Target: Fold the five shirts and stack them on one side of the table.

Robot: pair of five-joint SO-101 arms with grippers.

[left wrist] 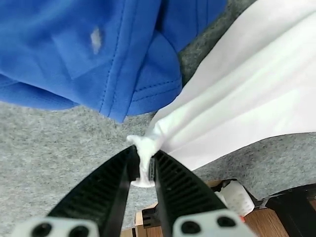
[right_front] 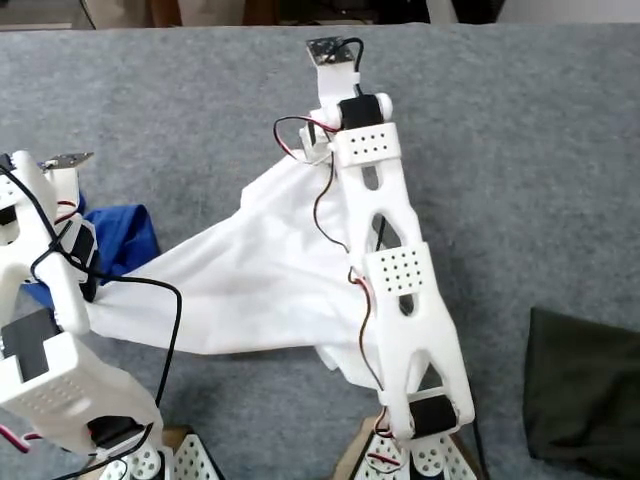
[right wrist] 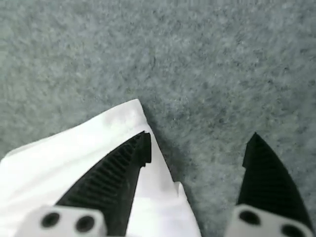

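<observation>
Left pincer (left wrist: 142, 160), near left: clamped on a bunched corner of the white fabric shirt (right_front: 250, 280), beside the crumpled blue shirt (right_front: 120, 235). The white shirt stretches rightward and far across the grey tabletop (right_front: 520, 150). Right pincer (right wrist: 200, 140): spread wide, empty, one jaw over the shirt's far corner. It is judged nearer for that grasp.

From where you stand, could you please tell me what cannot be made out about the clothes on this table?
Blue fabric shirt: high view, mostly under the left white plastic arm; its fold cannot be judged.
Dark green cloth: high view, cut off by the right edge; garment type unclear.
White fabric shirt: high view, its far corner hidden beneath the right arm.
</observation>
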